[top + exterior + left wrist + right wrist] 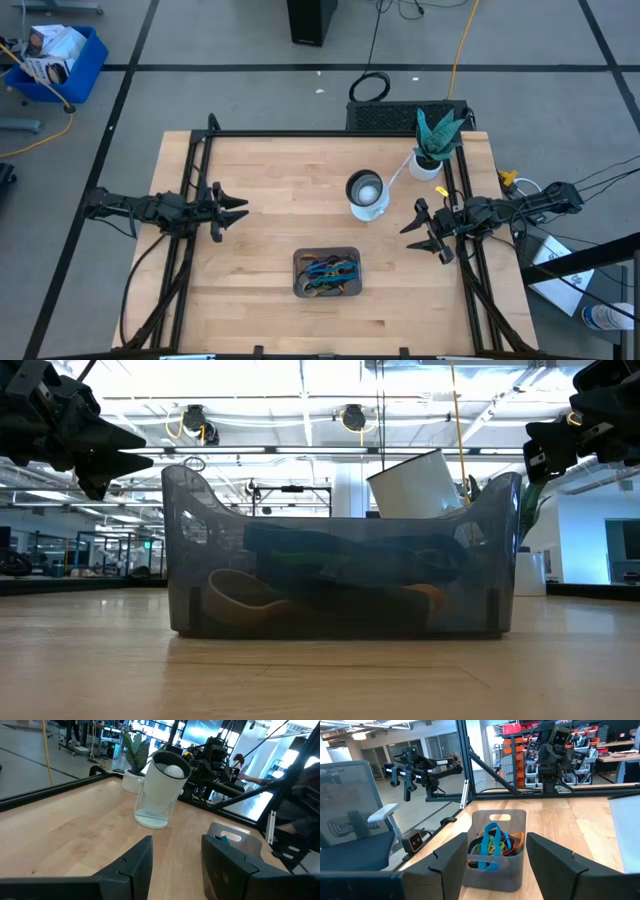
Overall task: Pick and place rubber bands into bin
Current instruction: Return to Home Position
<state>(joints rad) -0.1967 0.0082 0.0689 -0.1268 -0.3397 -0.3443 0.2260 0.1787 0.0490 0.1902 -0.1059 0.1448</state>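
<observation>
The dark grey bin (pixel 327 273) stands on the table near its front edge, at the middle. Several rubber bands (pixel 494 844) in blue, green, orange, black and tan lie piled inside it; they also show through its wall in the low view (pixel 340 565). My left gripper (pixel 238 209) hovers open and empty above the table's left side, fingers pointing toward the right edge. My right gripper (pixel 415 224) hovers open and empty above the table's right side, fingers pointing toward the left edge. Both are well clear of the bin.
A round white-and-silver lamp (pixel 366 194) stands right of centre, tilted, between the grippers. A white plant pot (pixel 428 162) with a green plant stands at the far right corner. Black frame rails (pixel 190 200) run along the table's left, right and far edges.
</observation>
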